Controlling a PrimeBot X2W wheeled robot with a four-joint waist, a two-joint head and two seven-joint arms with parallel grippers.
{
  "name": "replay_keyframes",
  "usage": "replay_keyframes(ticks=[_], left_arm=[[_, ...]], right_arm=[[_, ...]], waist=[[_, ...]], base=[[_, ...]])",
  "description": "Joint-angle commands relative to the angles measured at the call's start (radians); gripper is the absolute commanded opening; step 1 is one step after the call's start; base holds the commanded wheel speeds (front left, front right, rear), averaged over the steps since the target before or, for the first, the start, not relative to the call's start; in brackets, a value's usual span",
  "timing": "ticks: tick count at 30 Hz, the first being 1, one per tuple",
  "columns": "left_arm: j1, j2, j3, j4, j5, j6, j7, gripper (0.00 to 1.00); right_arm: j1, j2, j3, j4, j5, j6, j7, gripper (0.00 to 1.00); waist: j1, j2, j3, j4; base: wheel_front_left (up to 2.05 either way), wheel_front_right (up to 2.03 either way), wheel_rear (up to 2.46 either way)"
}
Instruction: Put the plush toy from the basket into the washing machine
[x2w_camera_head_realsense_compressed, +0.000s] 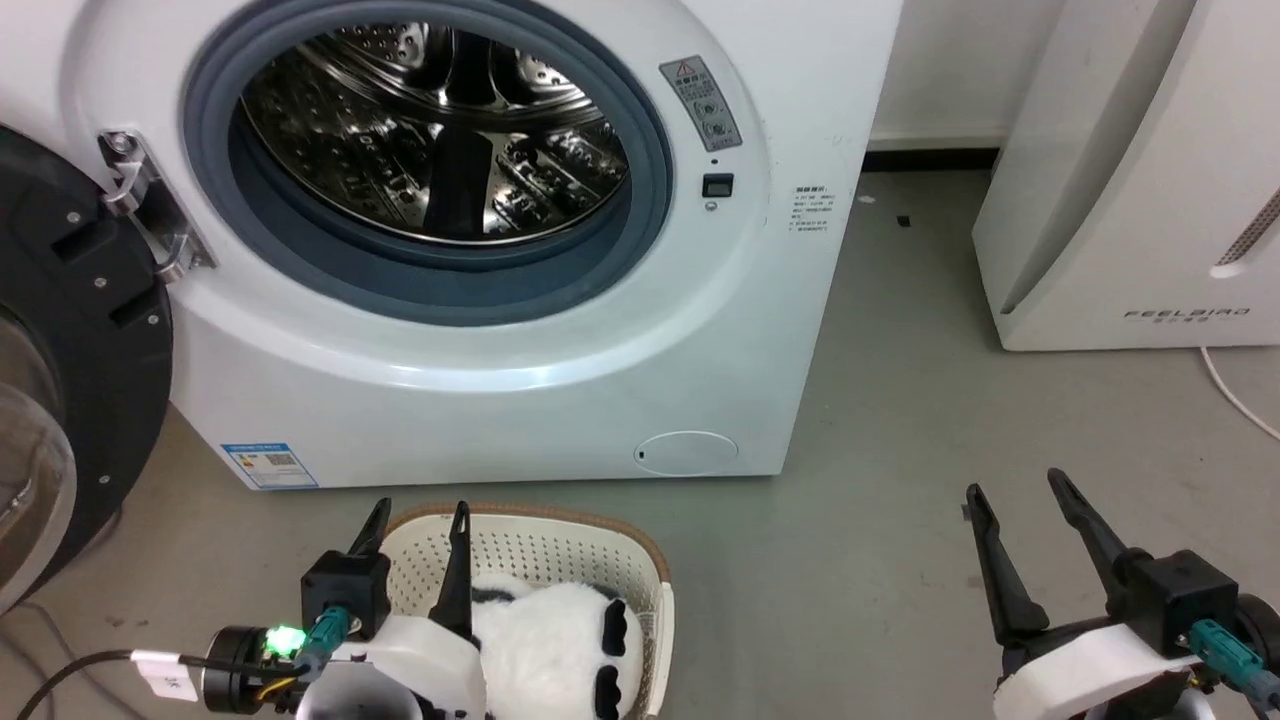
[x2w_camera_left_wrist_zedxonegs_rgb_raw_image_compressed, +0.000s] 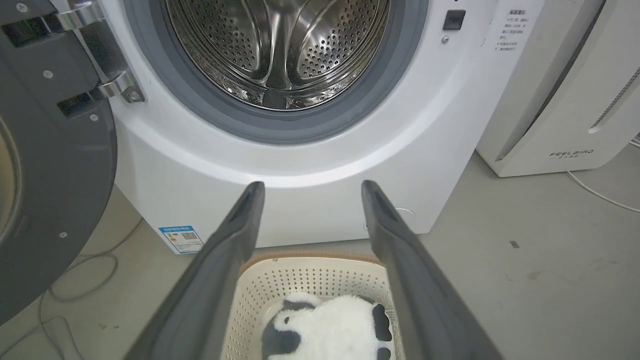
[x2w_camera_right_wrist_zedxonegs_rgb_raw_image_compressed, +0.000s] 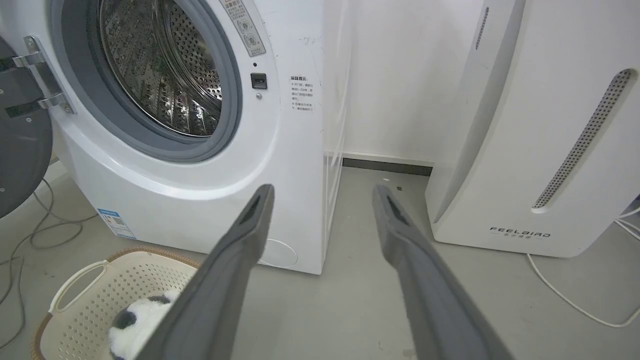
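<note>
The plush toy (x2w_camera_head_realsense_compressed: 555, 640) lies in the basket (x2w_camera_head_realsense_compressed: 560, 555), its fluffy white body across the bottom and black patches toward the right wall. Over it hangs the left pincer (x2w_camera_head_realsense_compressed: 422, 506), released, fingers spread wide with nothing between them. One finger is above the basket's left rim, the other above its inside, and both tips point at the washing machine (x2w_camera_head_realsense_compressed: 500, 400). In the left wrist view the panda sits low between the two fingers. Out to the right, well apart from the basket, the right pincer (x2w_camera_head_realsense_compressed: 1013, 482) is released too, empty over the grey floor (x2w_camera_head_realsense_compressed: 880, 500). The basket stands just in front of the washer. The door (x2w_camera_head_realsense_compressed: 70, 350) is swung open on the left, and the shiny steel drum (x2w_camera_head_realsense_compressed: 440, 130) is in plain sight. A white FEELBIRD appliance (x2w_camera_head_realsense_compressed: 1130, 200) stands to the washer's right.
</note>
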Motion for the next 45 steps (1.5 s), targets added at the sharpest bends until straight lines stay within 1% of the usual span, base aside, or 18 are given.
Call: replay_keyframes(ticks=[1, 12, 28, 44, 45], left_arm=[[-0.025, 0.001, -0.003, 0.020, -0.007, 0.002, -0.011, 1.00], [-0.115, 0.012, -0.021, 0.150, -0.025, -0.014, -0.024, 1.00], [-0.276, 0.040, -0.057, 0.384, -0.052, -0.047, -0.021, 1.00], [-0.453, 0.097, -0.099, 0.624, -0.079, -0.072, 0.023, 1.00], [-0.486, 0.111, -0.107, 0.658, -0.084, -0.074, 0.019, 1.00]], right_arm=[[-0.014, 0.000, -0.003, -0.009, 0.007, 0.000, -0.010, 1.00], [-0.034, 0.000, -0.011, -0.030, 0.024, 0.000, -0.033, 1.00], [-0.075, 0.000, -0.034, -0.064, 0.054, 0.000, -0.066, 1.00], [-0.116, 0.000, -0.018, -0.095, 0.074, -0.001, -0.100, 1.00], [-0.123, 0.000, -0.015, -0.103, 0.081, -0.001, -0.106, 1.00]], waist=[[0.0000, 0.0000, 0.014, -0.004], [0.0000, 0.0000, 0.101, -0.018], [0.0000, 0.0000, 0.252, -0.048], [0.0000, 0.0000, 0.440, -0.089], [0.0000, 0.0000, 0.479, -0.099]], base=[[0.00, 0.00, 0.00], [0.00, 0.00, 0.00], [0.00, 0.00, 0.00], [0.00, 0.00, 0.00], [0.00, 0.00, 0.00]])
